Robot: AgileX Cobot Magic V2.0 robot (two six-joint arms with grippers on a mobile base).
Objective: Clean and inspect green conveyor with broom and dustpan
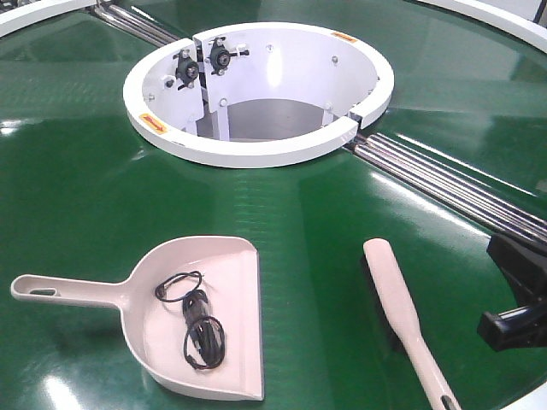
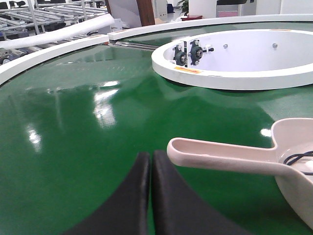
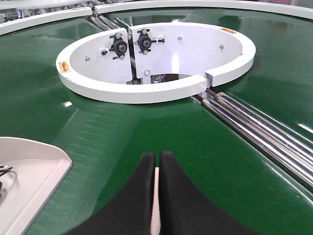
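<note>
The dustpan (image 1: 201,312) lies flat on the green conveyor (image 1: 77,188), handle to the left, with a tangle of black cable (image 1: 197,320) in its scoop. The broom (image 1: 397,299) lies on the belt to its right, handle running off the bottom edge. My left gripper (image 2: 150,154) is shut and empty, its tips just left of the dustpan handle's end (image 2: 215,154). My right gripper (image 3: 157,155) is shut, well above the belt; a thin pale strip of the broom (image 3: 156,196) shows through the slit between the fingers. Only my right gripper shows in the front view.
The white hub ring (image 1: 256,154) stands in the middle of the belt. Silver rollers (image 1: 444,188) run from it to the right, more (image 1: 141,21) at the far left. My black right gripper juts in at the right edge. A white outer rim (image 2: 44,56) bounds the belt.
</note>
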